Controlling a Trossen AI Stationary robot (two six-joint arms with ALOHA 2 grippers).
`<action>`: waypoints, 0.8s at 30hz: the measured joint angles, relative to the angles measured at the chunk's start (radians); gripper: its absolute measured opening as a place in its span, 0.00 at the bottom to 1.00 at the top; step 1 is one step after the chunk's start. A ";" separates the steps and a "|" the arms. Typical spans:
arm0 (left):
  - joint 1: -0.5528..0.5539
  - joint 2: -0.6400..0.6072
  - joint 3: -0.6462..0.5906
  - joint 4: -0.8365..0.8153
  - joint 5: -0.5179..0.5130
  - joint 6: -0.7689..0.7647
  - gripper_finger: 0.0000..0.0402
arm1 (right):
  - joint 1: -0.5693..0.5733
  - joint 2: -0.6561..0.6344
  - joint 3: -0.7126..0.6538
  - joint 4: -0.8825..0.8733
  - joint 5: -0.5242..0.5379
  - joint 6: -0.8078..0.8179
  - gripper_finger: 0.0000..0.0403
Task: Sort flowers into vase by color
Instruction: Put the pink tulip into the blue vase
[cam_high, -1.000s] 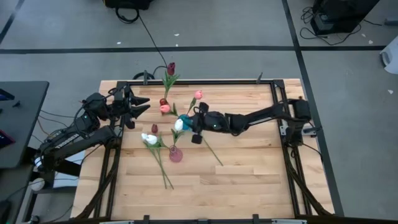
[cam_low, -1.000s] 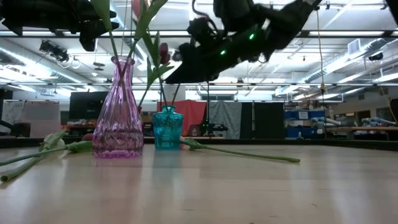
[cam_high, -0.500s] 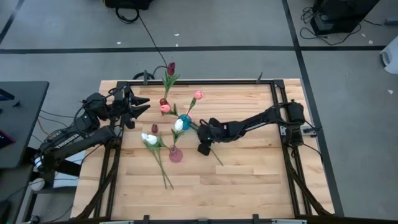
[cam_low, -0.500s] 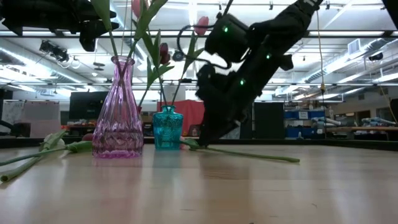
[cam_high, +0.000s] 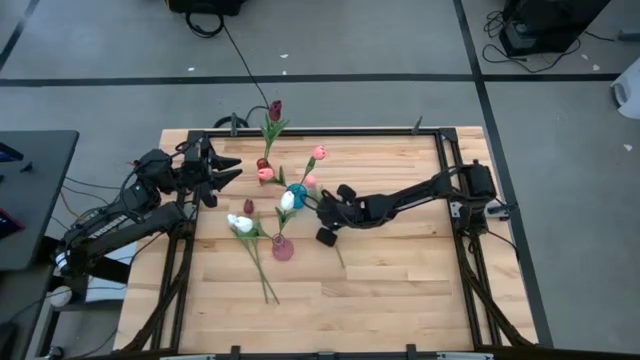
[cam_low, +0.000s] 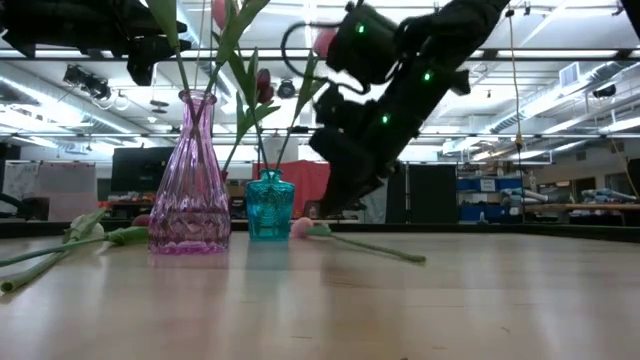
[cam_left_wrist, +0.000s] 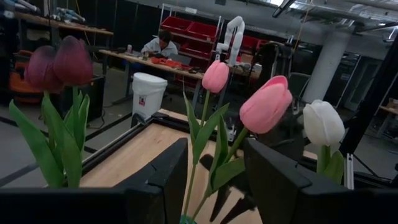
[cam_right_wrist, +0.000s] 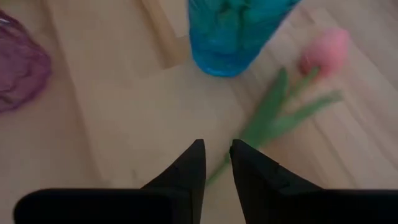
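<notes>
The right tool (cam_high: 322, 222) is low over the middle of the wooden bench (cam_high: 400, 290), just beside the small blue vase (cam_high: 296, 195). Its two dark fingers (cam_right_wrist: 252, 171) are a little apart, just above the thin green stem (cam_right_wrist: 264, 121) of a pink tulip (cam_right_wrist: 324, 48). That tulip lies flat on the bench, with its pink bud (cam_low: 300, 227) next to the foot of the blue vase (cam_low: 269, 205). Its stem (cam_low: 375, 246) runs away from the vase along the wood.

The blue vase holds two pink tulips (cam_high: 319, 153). A tall pink glass vase (cam_low: 190, 175) stands near it, closer to the front edge of the bench, with leafy green stems in it.

More tulips lie flat on the bench. A white one (cam_high: 240, 223) lies near the pink vase (cam_high: 283, 248), with its long stem pointing to the front edge. A dark red one (cam_high: 262, 163) lies near the left tool. Other dark red ones stand in a small red vase near the back edge.

The left tool (cam_high: 226, 167) waits above the left back part of the bench. Its fingers (cam_left_wrist: 273, 180) are apart and hold nothing.
</notes>
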 joint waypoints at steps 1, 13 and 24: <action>0.000 0.000 0.000 -0.002 0.000 0.000 0.41 | 0.003 -0.006 0.000 -0.002 0.002 -0.001 0.22; 0.000 0.000 0.000 -0.006 0.000 0.000 0.41 | -0.004 0.026 0.000 -0.050 0.029 0.074 0.22; 0.000 0.000 0.000 -0.015 -0.001 0.000 0.41 | -0.002 0.097 0.004 -0.052 0.033 0.124 0.21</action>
